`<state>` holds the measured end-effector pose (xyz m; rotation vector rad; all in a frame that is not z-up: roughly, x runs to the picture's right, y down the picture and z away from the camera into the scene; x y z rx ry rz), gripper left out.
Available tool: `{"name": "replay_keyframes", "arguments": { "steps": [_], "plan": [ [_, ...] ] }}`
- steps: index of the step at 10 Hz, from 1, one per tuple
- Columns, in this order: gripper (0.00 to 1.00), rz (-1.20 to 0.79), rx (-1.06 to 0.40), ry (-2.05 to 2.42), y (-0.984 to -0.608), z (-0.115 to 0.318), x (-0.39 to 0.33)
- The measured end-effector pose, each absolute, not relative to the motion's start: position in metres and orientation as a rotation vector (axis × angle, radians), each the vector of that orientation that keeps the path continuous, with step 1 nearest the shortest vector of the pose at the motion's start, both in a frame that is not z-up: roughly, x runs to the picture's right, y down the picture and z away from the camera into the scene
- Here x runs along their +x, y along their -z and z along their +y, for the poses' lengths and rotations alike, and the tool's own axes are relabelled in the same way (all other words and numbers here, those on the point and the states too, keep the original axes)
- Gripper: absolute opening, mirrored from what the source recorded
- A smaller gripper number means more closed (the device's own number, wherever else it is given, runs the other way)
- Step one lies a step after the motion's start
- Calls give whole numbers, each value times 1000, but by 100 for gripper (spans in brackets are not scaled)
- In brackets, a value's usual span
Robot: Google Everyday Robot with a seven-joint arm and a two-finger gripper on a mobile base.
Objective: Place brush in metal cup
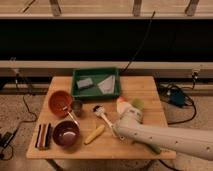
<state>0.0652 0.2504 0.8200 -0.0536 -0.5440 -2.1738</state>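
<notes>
1. Brush [103, 117] lies flat on the table [146, 94], handle angled toward your gripper [118, 127], which sits at its end; whether it holds anything, you cannot tell.
2. The metal cup [76, 106] stands upright just beside the orange bowl [60, 102], near the round head.

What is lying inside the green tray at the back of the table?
Inside the green tray lie a small grey object and a pale flat piece. Anything under them is covered. The gripper is outside it, by the brush.
</notes>
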Motion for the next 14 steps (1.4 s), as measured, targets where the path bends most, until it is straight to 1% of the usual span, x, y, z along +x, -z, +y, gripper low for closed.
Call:
{"name": "replay_keyframes", "arguments": {
  "steps": [7, 9, 11, 13, 14],
  "plan": [
    [0, -545, -52, 2172, -819, 249, 66],
    [0, -561, -34, 2165, -813, 238, 69],
    [0, -601, 22, 2151, -789, 207, 72],
    [0, -658, 70, 2136, -752, 175, 76],
    [0, -691, 99, 2124, -727, 155, 79]
  ]
}}
